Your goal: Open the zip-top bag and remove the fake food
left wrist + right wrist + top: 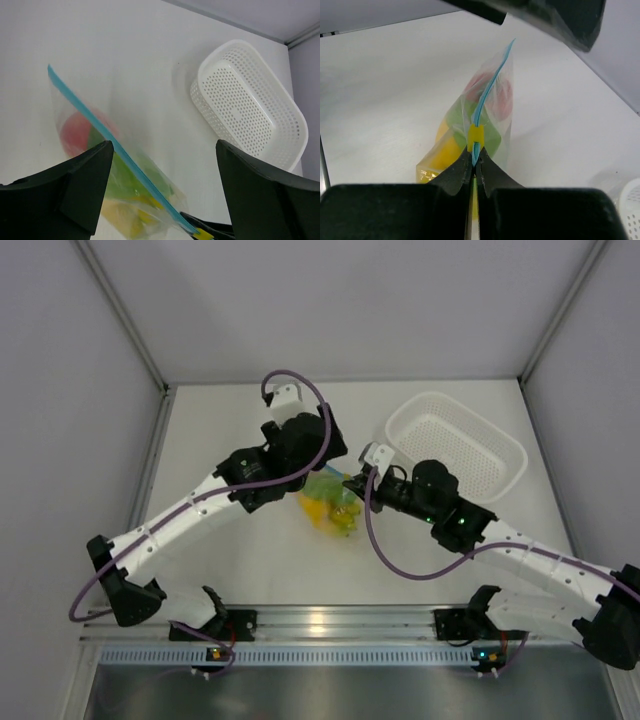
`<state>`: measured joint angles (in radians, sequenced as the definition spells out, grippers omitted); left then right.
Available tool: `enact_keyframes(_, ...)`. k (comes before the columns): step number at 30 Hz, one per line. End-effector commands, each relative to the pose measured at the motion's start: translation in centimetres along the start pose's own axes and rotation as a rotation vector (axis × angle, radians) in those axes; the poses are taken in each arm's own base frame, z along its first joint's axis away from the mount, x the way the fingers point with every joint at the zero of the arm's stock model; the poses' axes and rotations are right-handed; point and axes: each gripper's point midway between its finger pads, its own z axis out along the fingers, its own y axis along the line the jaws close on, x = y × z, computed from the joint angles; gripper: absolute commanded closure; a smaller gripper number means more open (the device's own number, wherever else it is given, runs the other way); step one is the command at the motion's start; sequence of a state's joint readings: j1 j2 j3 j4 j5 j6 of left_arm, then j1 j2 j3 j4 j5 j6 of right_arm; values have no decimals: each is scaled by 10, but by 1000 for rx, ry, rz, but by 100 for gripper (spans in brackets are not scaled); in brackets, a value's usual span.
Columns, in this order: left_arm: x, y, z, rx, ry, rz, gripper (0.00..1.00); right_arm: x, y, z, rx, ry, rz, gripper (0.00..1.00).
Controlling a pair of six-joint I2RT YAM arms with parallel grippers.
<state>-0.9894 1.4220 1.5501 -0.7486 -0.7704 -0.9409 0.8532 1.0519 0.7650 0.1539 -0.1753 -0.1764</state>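
Down at the near edge, both arms are bolted to the table (250, 560) and reach in toward the middle. About halfway across, the zip-top bag (330, 502) hangs in the air from the right gripper with its blue zip strip (90, 112) on top.

The right gripper (475, 162) comes in from roughly 4 o'clock of the bag. Its jaws are pressed together, pinching the end of the strip right beside the little yellow slider (475, 136).

The left gripper (165, 145) hangs over the bag from around 10 o'clock with its jaws spread wide. The strip runs diagonally through the gap, and I honestly can't tell if either finger touches the plastic.

All the fake food is inside the bag: a pink piece (75, 132) at the end away from the slider, green pieces (135, 180) in the middle and yellow pieces (447, 147) lower down nearer the slider.

Further back, at about 2 o'clock from the bag, there's a white basket (455, 440) full of holes, apart from the bag.
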Motion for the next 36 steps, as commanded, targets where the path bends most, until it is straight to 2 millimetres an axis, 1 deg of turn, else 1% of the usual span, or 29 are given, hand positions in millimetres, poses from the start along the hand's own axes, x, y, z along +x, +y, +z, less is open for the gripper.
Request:
enact_keyframes(1,-47,-31,-4,334,-57,161,11,-45,-6,-14,-12,-77,-67,100)
enact_keyframes(2,-45,-44,-11,470,-21,175,12,-46,-6,-16,-16,-78,-76,100)
enact_keyframes(3,-63,-39,-8,545,-70,157,12,-48,-9,-17,-8,-80,-79,100)
enact_keyframes(4,-68,-42,-12,631,-100,216,11,-51,-9,-20,-6,-84,-83,100)
enact_keyframes(5,-77,-37,-10,686,-125,248,11,-51,-10,-21,-11,-76,-88,100)
enact_keyframes(6,-65,-39,-18,781,-102,304,7,-51,-12,-23,-12,-74,-90,100)
enact_keyframes(7,-67,-42,-22,834,-155,395,7,-51,-9,-23,-36,-70,-93,100)
enact_keyframes(8,-55,-42,-26,889,-144,448,9,-49,-7,-26,-56,-48,-100,100)
enact_keyframes(9,-43,-47,-37,985,-121,501,10,-48,-8,-27,-61,-34,-99,100)
enact_keyframes(10,-43,-54,-45,1059,-172,558,10,-48,-7,-29,-78,-28,-102,100)
enact_keyframes(11,-31,-55,-57,1150,-150,596,11,-47,-8,-32,-84,-7,-106,100)
enact_keyframes(12,-25,-57,-65,1211,-141,621,11,-47,-8,-34,-88,-1,-107,100)
enact_keyframes(14,-15,-58,-79,1322,-136,683,19,-44,-10,-37,-87,28,-107,100)
enact_keyframes(15,-10,-59,-87,1380,-135,715,21,-44,-9,-39,-93,34,-108,100)
enact_keyframes(16,-2,-59,-99,1468,-118,745,25,-43,-9,-39,-98,46,-108,100)
enact_keyframes(17,1,-61,-102,1511,-104,753,26,-46,-8,-40,-100,44,-108,100)
enact_keyframes(19,8,-62,-109,1590,-63,760,26,-43,-7,-40,-111,62,-101,100)
enact_keyframes(21,20,-61,-102,1614,30,768,26,-45,-7,-42,-107,64,-100,100)
enact_keyframes(22,25,-60,-107,1665,69,771,27,-45,-8,-43,-104,64,-100,100)
enact_keyframes(23,33,-58,-103,1676,135,760,30,-45,-8,-44,-102,62,-99,100)
enact_keyframes(24,36,-58,-103,1694,150,762,32,-46,-8,-45,-102,62,-99,100)
enact_keyframes(25,39,-58,-99,1697,153,769,34,-44,-6,-47,-107,71,-96,100)
enact_keyframes(26,43,-57,-91,1678,171,764,34,-46,-6,-47,-110,72,-95,100)
enact_keyframes(28,50,-56,-84,1679,194,759,37,-49,-6,-49,-113,76,-91,100)
enact_keyframes(30,53,-55,-83,1693,210,753,43,-49,-7,-50,-100,76,-89,100)
enact_keyframes(32,57,-55,-80,1698,228,745,45,-49,-9,-51,-87,69,-91,100)
enact_keyframes(36,62,-56,-75,1698,265,724,53,-49,-10,-49,-86,71,-86,100)
